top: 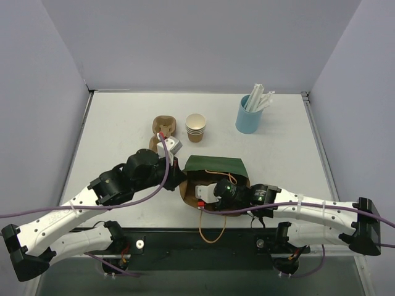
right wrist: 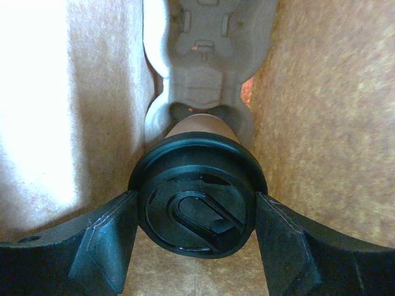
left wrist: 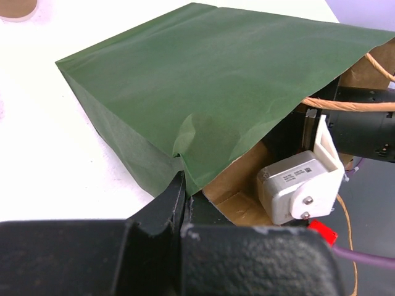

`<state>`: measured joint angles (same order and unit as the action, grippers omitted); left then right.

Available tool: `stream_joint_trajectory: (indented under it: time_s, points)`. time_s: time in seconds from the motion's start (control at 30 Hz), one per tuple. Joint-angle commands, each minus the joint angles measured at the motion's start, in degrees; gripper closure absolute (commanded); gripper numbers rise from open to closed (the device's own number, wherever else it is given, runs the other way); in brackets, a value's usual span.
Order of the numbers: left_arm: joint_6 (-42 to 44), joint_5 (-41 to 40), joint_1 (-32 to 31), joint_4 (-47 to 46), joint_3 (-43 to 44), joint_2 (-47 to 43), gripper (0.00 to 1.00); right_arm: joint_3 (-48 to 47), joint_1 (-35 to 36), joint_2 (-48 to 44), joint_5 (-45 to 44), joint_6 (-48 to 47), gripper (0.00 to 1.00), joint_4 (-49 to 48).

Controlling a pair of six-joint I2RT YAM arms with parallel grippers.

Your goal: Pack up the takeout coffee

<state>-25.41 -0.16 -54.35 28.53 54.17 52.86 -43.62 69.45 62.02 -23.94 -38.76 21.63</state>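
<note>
Top cam: green bag (top: 217,164) lies on the desk (top: 123,117), mouth facing the arms. Left tool (top: 179,177) sits at its left lip, right tool (top: 207,192) is reaching inside.

Left wrist: left tool's closed, pinching the bag edge.

Right wrist: takeout coffee (right wrist: 197,197) is inside the bag w/ the right tool's fingers (right wrist: 102,240) clamped on both sides of the lid. Lid faces the tool, long axis points straight ahead, deeper in. Right arm's nearer.

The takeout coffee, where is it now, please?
Right wrist view: the takeout coffee is inside the green paper bag at the table front, between the fingers of the right gripper.
</note>
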Motion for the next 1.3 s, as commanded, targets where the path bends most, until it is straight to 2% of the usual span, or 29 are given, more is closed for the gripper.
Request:
stream_joint_trajectory:
  time_s: [0.0, 0.47, 1.27]
  points:
    - [0.27, 0.16, -0.67, -1.64, 3.22, -0.04, 1.00, 1.34, -0.89, -1.55, -2.42, 0.88, 0.58, 0.70]
    - [-0.08, 1.66, -1.90, -2.52, 3.48, 1.37, 1.00, 4.33, -3.18, -0.94, -1.46, -1.31, 0.58, -7.64]
    - [0.27, 2.45, -1.99, -1.99, 3.92, 1.89, 1.00, 8.63, -5.38, -1.02, -1.02, -0.70, 0.58, -15.47]
